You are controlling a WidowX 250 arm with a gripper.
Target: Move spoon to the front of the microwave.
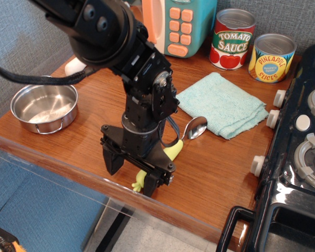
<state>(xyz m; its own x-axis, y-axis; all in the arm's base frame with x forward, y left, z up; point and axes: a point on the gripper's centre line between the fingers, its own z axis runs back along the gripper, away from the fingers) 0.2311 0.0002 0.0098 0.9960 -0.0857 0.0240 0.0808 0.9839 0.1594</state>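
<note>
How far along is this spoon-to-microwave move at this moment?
Early. Done: the gripper is down at the table's front edge, fingers on either side of the spoon handle's frilled end. In hand: the grasp itself; the fingers have not yet closed on the handle. Left: lifting the spoon, whose bowl lies beside the teal cloth, and carrying it back to set it before the microwave.
</note>
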